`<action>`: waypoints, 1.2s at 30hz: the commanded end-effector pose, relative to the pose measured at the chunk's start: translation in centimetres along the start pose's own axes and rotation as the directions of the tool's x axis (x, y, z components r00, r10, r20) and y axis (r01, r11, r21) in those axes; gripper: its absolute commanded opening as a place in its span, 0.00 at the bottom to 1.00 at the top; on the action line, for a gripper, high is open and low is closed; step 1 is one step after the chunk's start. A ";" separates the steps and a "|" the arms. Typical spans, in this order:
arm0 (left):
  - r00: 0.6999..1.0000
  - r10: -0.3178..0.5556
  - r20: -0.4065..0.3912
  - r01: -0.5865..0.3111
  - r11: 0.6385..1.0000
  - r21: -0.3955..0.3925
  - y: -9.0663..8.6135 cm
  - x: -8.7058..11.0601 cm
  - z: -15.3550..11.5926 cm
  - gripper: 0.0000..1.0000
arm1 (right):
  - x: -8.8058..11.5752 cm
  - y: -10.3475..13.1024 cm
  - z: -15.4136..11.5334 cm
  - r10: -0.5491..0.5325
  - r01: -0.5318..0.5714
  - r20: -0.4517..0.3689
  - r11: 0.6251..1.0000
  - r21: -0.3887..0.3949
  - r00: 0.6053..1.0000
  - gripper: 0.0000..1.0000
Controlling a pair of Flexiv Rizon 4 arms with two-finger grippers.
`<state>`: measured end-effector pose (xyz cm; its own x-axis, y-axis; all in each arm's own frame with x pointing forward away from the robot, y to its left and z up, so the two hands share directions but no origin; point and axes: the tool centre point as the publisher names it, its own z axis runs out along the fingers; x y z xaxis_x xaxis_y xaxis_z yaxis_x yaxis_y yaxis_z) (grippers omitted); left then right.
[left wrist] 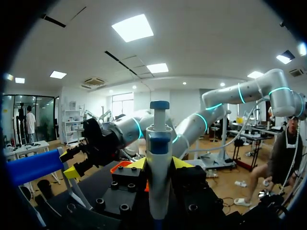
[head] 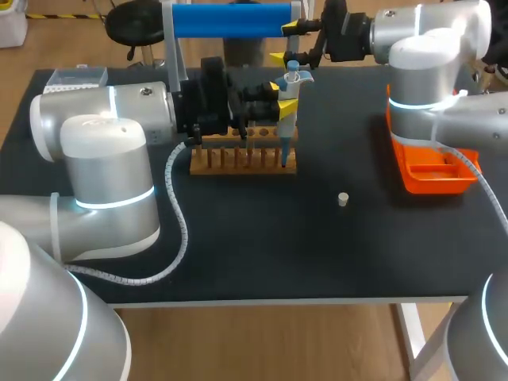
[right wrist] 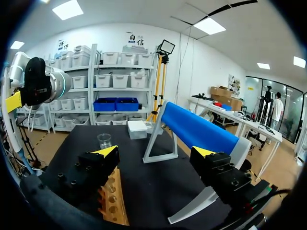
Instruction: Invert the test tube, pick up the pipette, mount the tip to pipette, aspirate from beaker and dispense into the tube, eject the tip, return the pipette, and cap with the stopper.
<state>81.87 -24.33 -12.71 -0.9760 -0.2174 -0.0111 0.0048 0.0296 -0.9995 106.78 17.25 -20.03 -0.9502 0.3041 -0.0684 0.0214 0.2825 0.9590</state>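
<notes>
- Left hand [left wrist: 159, 165]: clamped from both sides on the upright pipette [left wrist: 159, 139]; upper centre of the head view, above the wooden rack [head: 242, 160].
- Right hand [right wrist: 156, 153]: fingers spread wide, holding nothing; top centre, beside the blue roller stand [head: 230, 20].
- Stopper [head: 343, 199]: lies alone on the worktop [head: 317, 254], centre right.
- Beaker [right wrist: 104, 140]: on the worktop ahead of the right hand.
- Orange tray [head: 432, 173]: right edge.

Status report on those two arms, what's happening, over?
Left gripper shut on blue-and-white pipette, over wooden rack. Right gripper open, empty, by blue roller. Small pale stopper loose on table; nothing in the way.
</notes>
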 end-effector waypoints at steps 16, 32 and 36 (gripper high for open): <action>1.000 0.001 0.003 -0.001 1.000 0.004 0.1 0.1 0.0 0.00 | 0.1 0.0 -0.1 0.000 0.000 0.004 1.000 0.000 1.000 1.00; 0.929 -0.007 0.369 0.019 0.999 -0.028 1.9 -4.3 -9.2 0.00 | 0.1 0.0 -0.1 0.000 0.000 0.004 1.000 0.000 1.000 1.00; 0.904 -0.001 0.427 0.013 1.000 -0.026 2.1 -6.6 -10.6 0.00 | 0.1 0.0 -0.1 0.000 0.000 0.004 1.000 0.000 1.000 1.00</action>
<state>86.01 -13.30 -14.12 -0.8181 -0.5748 -0.0203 -0.0382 0.0895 -0.9952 106.77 17.25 -20.05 -0.9500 0.3046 -0.0687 0.0209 0.2814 0.9594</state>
